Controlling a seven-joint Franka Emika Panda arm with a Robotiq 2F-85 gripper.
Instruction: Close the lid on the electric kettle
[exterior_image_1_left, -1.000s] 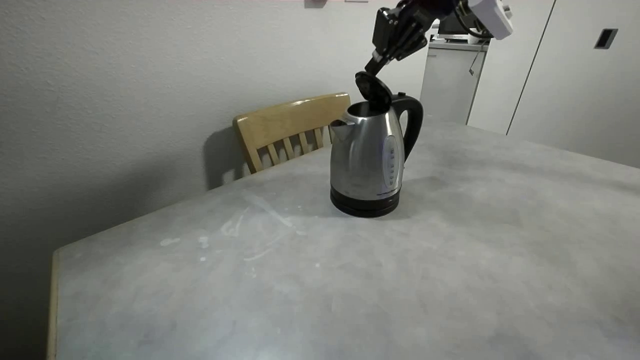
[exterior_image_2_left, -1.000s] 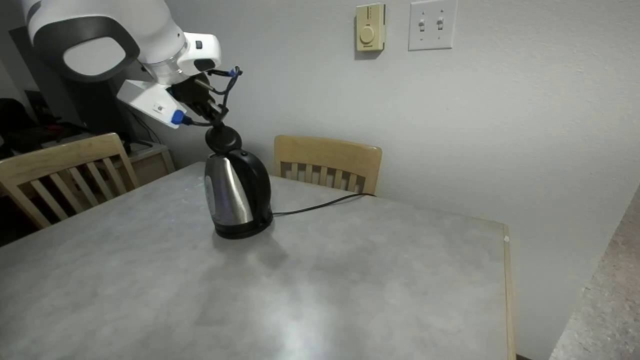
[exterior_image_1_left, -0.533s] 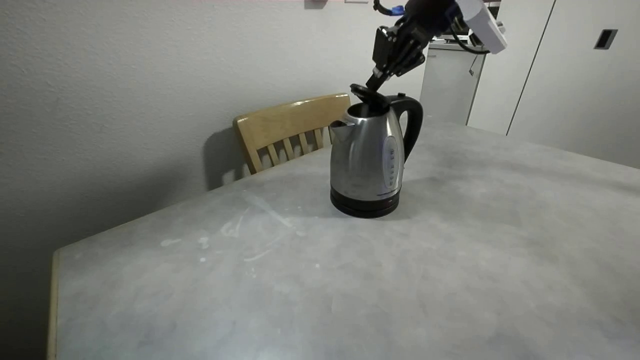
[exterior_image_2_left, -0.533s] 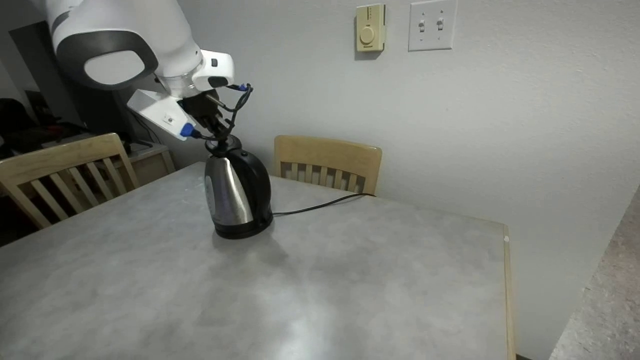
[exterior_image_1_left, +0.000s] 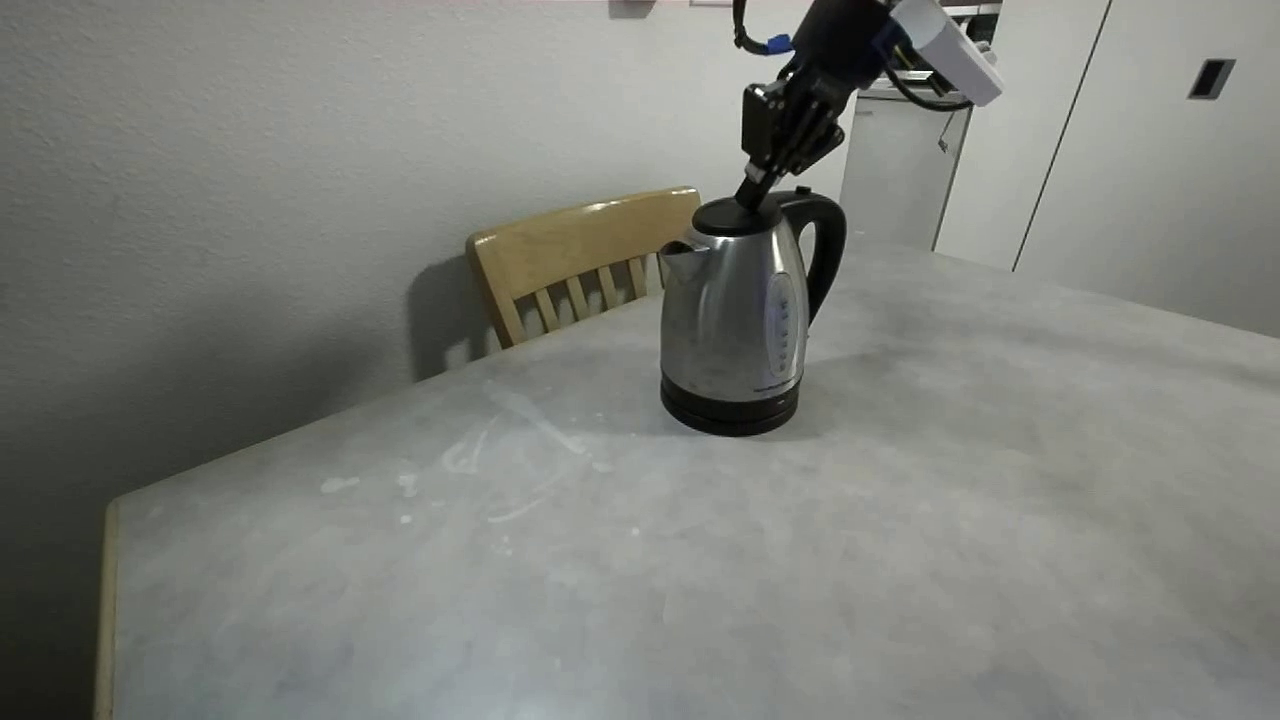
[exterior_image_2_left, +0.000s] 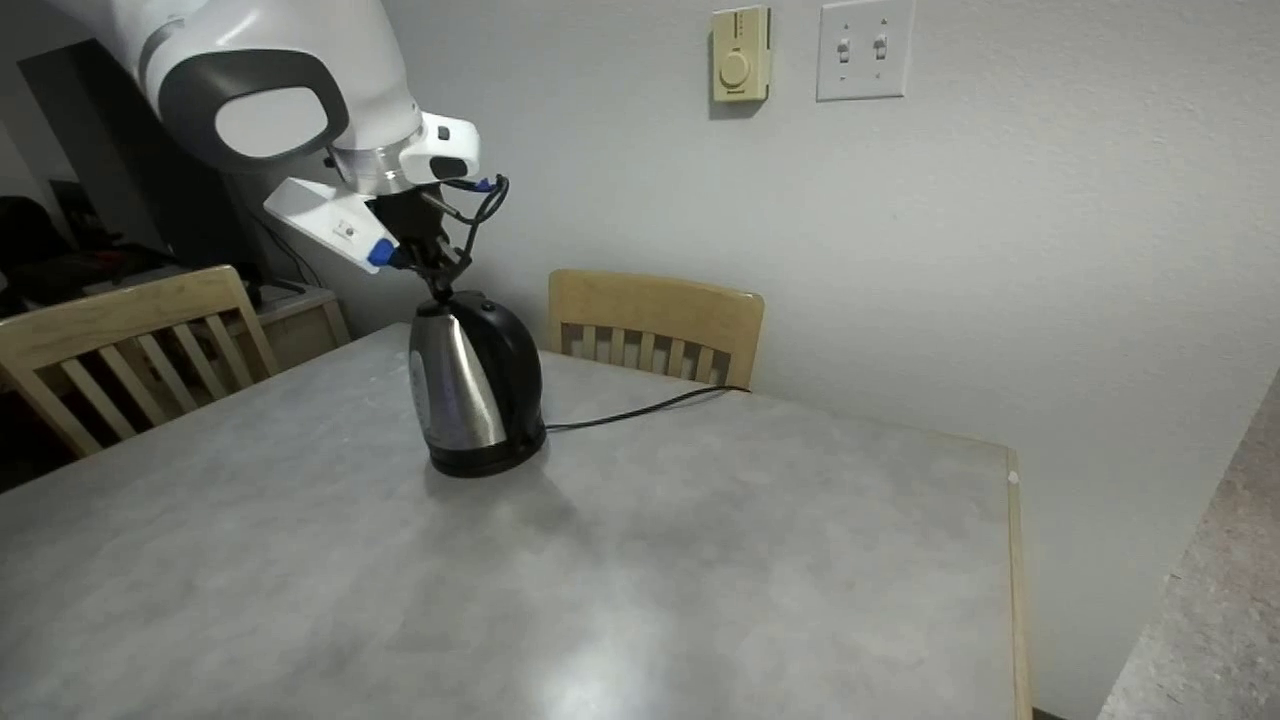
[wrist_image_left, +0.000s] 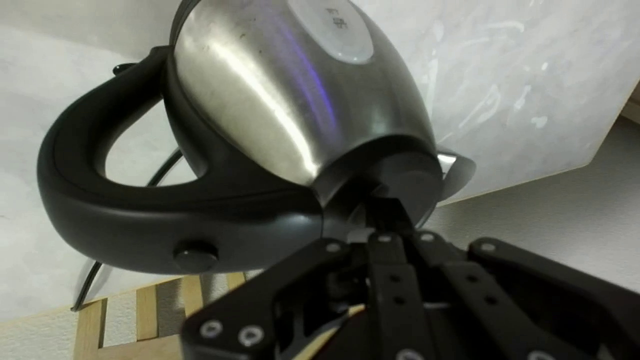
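On lid (exterior_image_1_left: 726, 221), near handle (exterior_image_1_left: 833, 238), resting with hand (exterior_image_1_left: 747, 200) pinched fully together, gripping nothing; may leave spout (exterior_image_1_left: 684, 260) side unlatched if pressed off-centre.

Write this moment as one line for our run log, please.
kettle: upright on table | lid: down, latching unclear | gripper: shut, apparently touching lid | task: looks nearly done
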